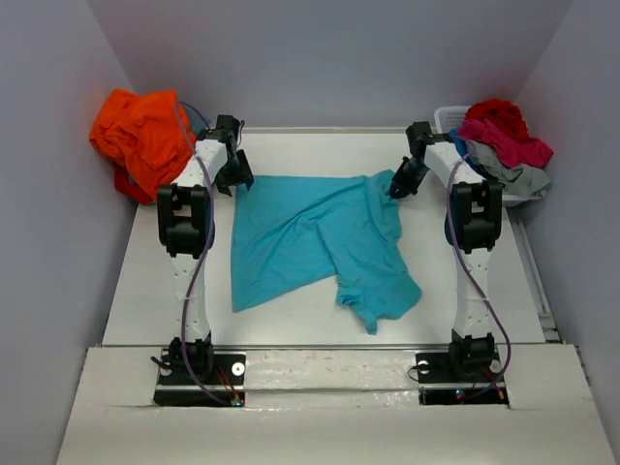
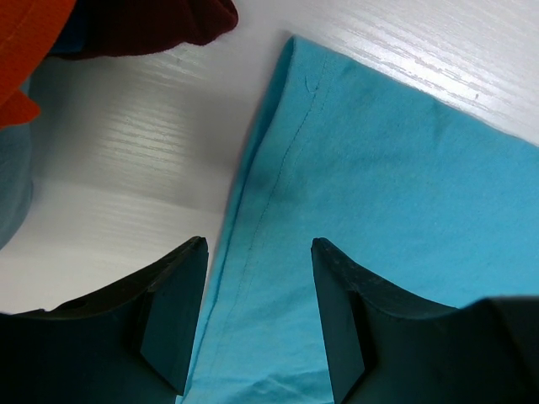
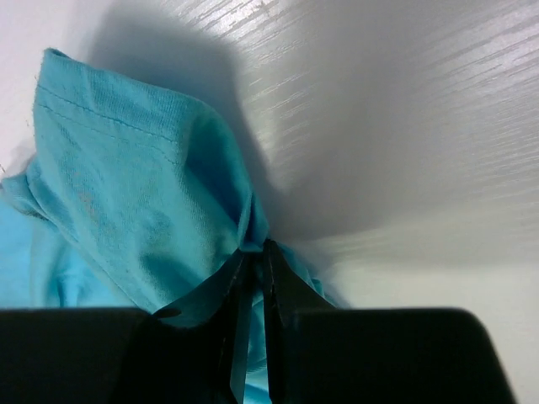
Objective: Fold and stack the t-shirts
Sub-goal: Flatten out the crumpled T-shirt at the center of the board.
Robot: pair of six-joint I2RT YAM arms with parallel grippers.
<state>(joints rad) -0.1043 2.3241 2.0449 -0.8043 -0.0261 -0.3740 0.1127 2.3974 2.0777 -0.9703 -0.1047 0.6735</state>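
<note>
White wood-grain tabletop (image 1: 145,291) enclosed by pale grey walls (image 1: 339,58). Turquoise t-shirt (image 1: 310,242) lies spread at its centre; left jaws stand apart astride its hem, right jaws clamp a bunched corner. Orange t-shirt (image 1: 140,140) heaped far left.

Matt cloth turquoise t-shirt (image 1: 291,237) w/ stitched hem; glossy table (image 1: 320,153).

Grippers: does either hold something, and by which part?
The right gripper pinches the turquoise t-shirt at a bunched fold near a stitched edge; the left gripper holds nothing.
</note>
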